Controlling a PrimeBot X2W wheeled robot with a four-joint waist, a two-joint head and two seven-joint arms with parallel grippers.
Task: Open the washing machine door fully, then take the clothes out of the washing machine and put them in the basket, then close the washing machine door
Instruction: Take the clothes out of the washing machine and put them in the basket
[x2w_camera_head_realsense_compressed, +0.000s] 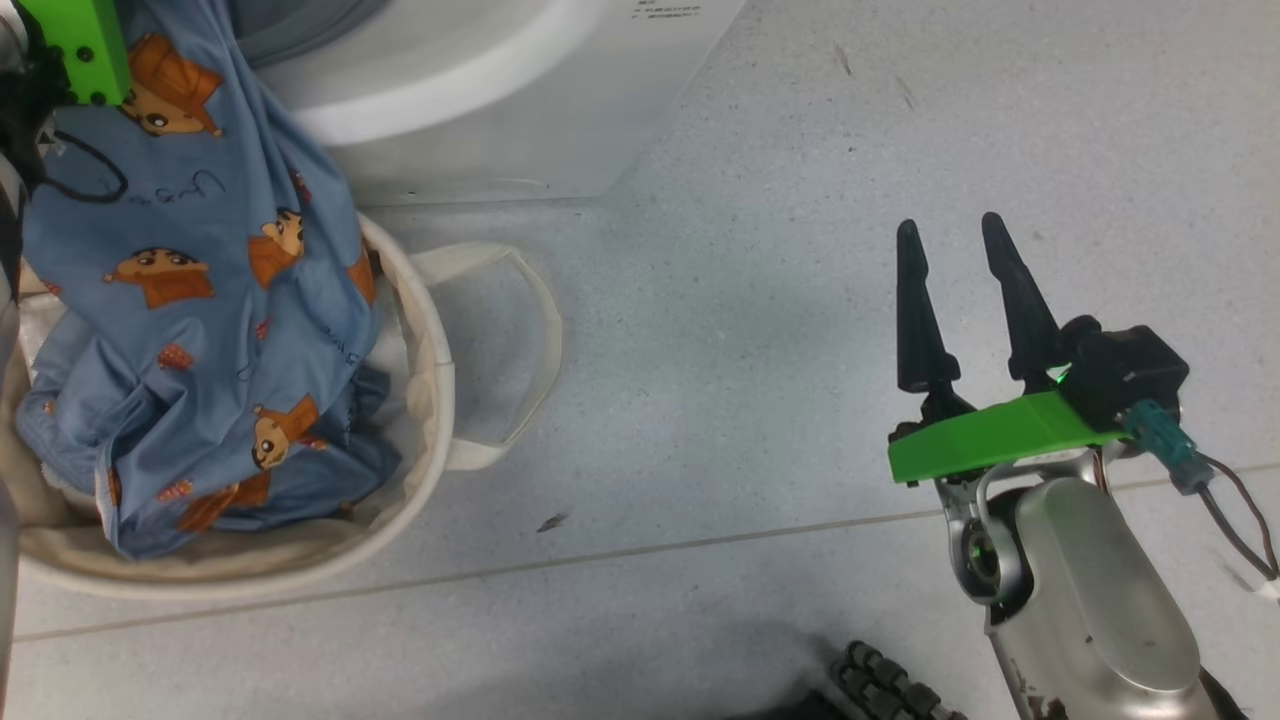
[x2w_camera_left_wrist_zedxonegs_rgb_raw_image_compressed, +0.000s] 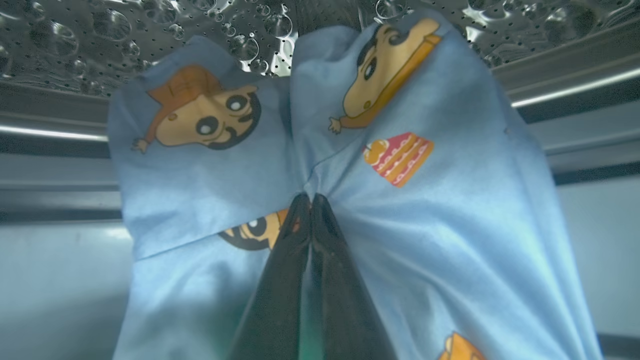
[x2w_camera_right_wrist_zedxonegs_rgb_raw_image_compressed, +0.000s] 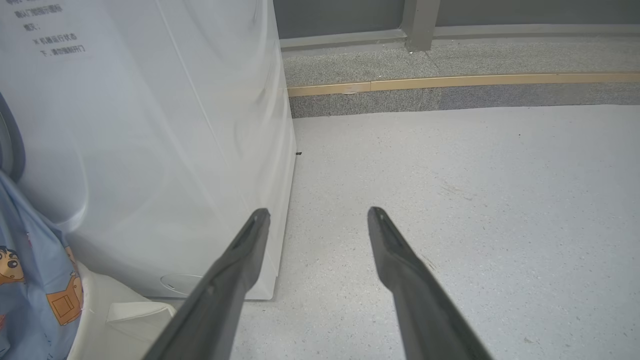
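We pinch the clothes with the left gripper, fingers pressed together, so they hang above the basket, lower folds inside. The right gripper waits spread, well apart from the basket.

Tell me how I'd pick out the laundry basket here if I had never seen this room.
Find the big white washing machine standing on the speckled grey floor. Just in front of its base sits the basket, a low, round, loop-handled tub. Unlike the hard white box behind it, it is soft cream canvas, and blue cartoon-print clothes hang down into it.
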